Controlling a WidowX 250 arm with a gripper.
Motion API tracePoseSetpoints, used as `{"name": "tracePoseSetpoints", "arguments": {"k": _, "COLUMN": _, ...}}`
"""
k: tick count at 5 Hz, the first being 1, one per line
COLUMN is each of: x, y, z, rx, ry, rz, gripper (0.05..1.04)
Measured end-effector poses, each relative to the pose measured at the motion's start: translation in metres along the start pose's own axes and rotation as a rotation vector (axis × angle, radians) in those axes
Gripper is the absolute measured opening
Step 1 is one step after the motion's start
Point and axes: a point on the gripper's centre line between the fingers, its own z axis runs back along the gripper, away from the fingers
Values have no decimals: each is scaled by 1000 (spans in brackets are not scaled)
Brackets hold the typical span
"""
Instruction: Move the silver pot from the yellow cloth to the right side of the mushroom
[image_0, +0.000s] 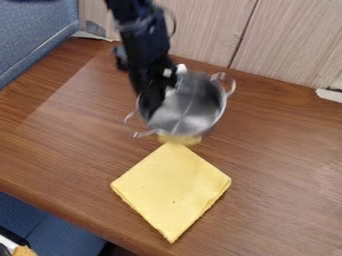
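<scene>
The yellow cloth (172, 192) lies nearest you, surface (287, 150) stretching rightward; your end effector (155, 104) hangs at the silver pot (194, 110) rim, but you can't tell its opening or hold

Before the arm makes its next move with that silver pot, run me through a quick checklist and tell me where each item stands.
1. Gripper at the pot: ok, it reaches down at the pot's rim.
2. Firm hold on the pot: cannot tell.
3. Pot off the folded yellow cloth: ok, it is beyond the cloth's far corner.
4. Pot raised clear of the table: cannot tell.
5. Mushroom located: cannot tell; a yellow patch shows just below the pot's near edge, but what it is stays unclear.
6. Pot to the right of the mushroom: cannot tell until item 5 is settled.
</scene>
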Motion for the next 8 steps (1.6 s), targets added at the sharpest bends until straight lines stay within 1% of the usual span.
{"name": "tracePoseSetpoints", "arguments": {"k": 1, "x": 32, "y": 2, "z": -4, "rx": -61, "ry": -16, "rz": 81, "gripper": 70}}
{"name": "tracePoseSetpoints", "arguments": {"k": 2, "x": 58, "y": 10, "z": -17, "rx": -56, "ry": 16, "rz": 131, "gripper": 70}}
{"name": "tracePoseSetpoints", "arguments": {"k": 3, "x": 82, "y": 22, "z": -37, "rx": -22, "ry": 52, "rz": 160, "gripper": 70}}
{"name": "tracePoseSetpoints", "arguments": {"k": 4, "x": 101, "y": 33, "z": -52, "rx": 16, "ry": 63, "rz": 180, "gripper": 70}}
{"name": "tracePoseSetpoints", "arguments": {"k": 5, "x": 110, "y": 33, "z": -64, "rx": 34, "ry": 77, "rz": 187, "gripper": 70}}
{"name": "tracePoseSetpoints", "arguments": {"k": 6, "x": 115, "y": 29, "z": -69, "rx": 42, "ry": 62, "rz": 186, "gripper": 70}}
{"name": "tracePoseSetpoints", "arguments": {"k": 7, "x": 110, "y": 30, "z": -80, "rx": 46, "ry": 102, "rz": 186, "gripper": 98}}
{"name": "tracePoseSetpoints", "arguments": {"k": 8, "x": 108, "y": 29, "z": -80, "rx": 58, "ry": 117, "rz": 186, "gripper": 259}}
